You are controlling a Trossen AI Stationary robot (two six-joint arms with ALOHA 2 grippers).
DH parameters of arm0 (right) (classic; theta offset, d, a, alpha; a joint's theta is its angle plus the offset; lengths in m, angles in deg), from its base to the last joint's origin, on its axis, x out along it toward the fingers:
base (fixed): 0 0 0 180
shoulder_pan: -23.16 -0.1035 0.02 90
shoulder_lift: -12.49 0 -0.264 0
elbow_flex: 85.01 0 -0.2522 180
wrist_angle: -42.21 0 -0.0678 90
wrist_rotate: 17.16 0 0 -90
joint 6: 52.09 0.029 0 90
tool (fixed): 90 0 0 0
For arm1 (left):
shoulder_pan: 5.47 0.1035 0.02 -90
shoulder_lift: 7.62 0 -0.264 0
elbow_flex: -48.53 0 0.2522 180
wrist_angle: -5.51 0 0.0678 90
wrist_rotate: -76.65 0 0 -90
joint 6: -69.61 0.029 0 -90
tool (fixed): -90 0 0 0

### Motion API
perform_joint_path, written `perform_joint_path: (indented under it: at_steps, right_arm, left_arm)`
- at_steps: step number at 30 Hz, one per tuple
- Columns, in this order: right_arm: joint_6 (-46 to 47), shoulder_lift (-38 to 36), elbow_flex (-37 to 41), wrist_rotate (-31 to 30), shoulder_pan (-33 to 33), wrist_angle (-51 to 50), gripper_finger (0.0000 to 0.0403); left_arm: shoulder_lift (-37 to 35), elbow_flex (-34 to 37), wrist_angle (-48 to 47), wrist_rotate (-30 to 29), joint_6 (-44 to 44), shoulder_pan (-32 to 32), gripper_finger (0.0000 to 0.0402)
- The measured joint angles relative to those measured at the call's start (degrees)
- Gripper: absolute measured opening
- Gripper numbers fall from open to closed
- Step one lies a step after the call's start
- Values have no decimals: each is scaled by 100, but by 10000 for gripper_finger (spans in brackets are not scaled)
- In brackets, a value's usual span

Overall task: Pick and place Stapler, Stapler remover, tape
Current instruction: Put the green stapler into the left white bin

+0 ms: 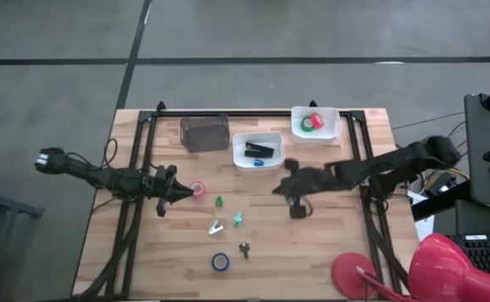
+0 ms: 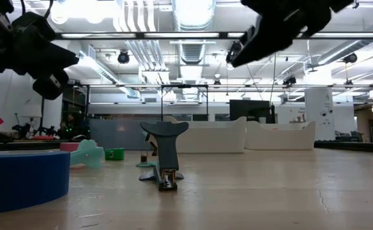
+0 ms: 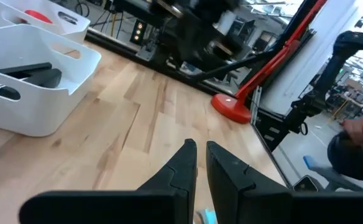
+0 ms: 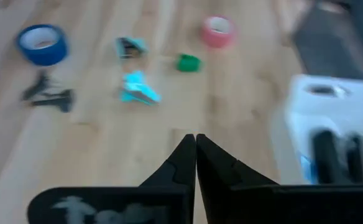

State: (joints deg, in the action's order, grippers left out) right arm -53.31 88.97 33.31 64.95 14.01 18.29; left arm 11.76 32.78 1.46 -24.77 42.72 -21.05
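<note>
The black stapler (image 1: 259, 150) lies in the middle white bin (image 1: 272, 137). The green and red tape rolls (image 1: 312, 123) lie in the far right white bin (image 1: 335, 113). The pink roll (image 1: 198, 190) and the blue roll (image 1: 220, 262) lie flat on the table. A black staple remover (image 1: 244, 248) stands on the table, as the low view (image 2: 164, 156) shows. A teal remover (image 1: 238, 217) and a silvery one (image 1: 216, 226) lie nearby. My left gripper (image 1: 186, 193) is shut and empty, above the table just left of the pink roll. My right gripper (image 1: 278, 190) is shut and empty, held high near the middle bin.
A dark bin (image 1: 205, 132) stands at the far side, left of the white bins. A small green piece (image 1: 218, 201) lies by the pink roll. A red lamp base (image 1: 354, 273) sits at the near right corner. Black frame rails run along the table's edges.
</note>
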Motion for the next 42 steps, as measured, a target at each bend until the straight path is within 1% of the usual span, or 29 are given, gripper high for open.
perform_joint_path:
  at_steps: [4,5,8,10,12,13,15,19,20,22,24,25,27,29,31,35,38,42]
  right_arm:
    - [75,-694,563,1,563,88,8]
    - [77,-829,683,1,701,67,8]
    - [144,-1228,966,-1,1105,66,8]
    - [152,-1470,1098,0,1341,90,8]
    - [174,-1683,1240,42,1517,219,8]
    - [207,-1766,1300,85,1571,268,8]
    - [258,-1904,1387,190,1620,329,8]
    - [248,-2077,1441,242,1626,332,8]
    - [253,-2102,1442,242,1626,325,8]
    - [295,-2134,1442,240,1628,324,8]
    - [347,-2137,1442,242,1624,330,8]
    - [353,-2137,1442,242,1624,328,8]
    - [378,-2123,1430,242,1626,319,8]
    - [417,-2121,1392,242,1626,328,8]
    - [429,-2123,1367,242,1624,353,8]
    - [430,-2118,1366,240,1626,360,8]
    - [467,-2113,1381,240,1624,365,8]
    - [422,-2113,1428,240,1618,355,8]
  left_arm:
    - [-2,9,0,-18,2,2,39]
    - [-2,7,25,-110,5,3,39]
    - [11,7,283,-712,140,4,39]
    - [67,10,526,-927,11,10,39]
    - [159,14,809,-1159,63,8,39]
    - [197,11,892,-1301,27,7,39]
    - [251,11,1012,-1405,-424,9,39]
    - [427,15,1077,-1351,-1082,0,39]
    - [515,22,1280,-1414,-1243,0,39]
    - [691,17,2034,-1528,-1479,1,39]
    - [902,-10,2640,-1676,-1405,2,39]
    - [1015,-36,2794,-1721,-1390,2,39]
    - [1253,-158,2815,-1866,-1619,13,39]
    - [1573,-372,2517,-1921,-1874,15,39]
    - [1984,-667,1972,-1910,-2119,-1,39]
    - [2977,-1540,775,-1876,-2268,-13,48]
    - [3606,-2369,-796,-1808,-2407,-7,78]
    - [4419,-3500,-3015,-1949,-2951,0,142]
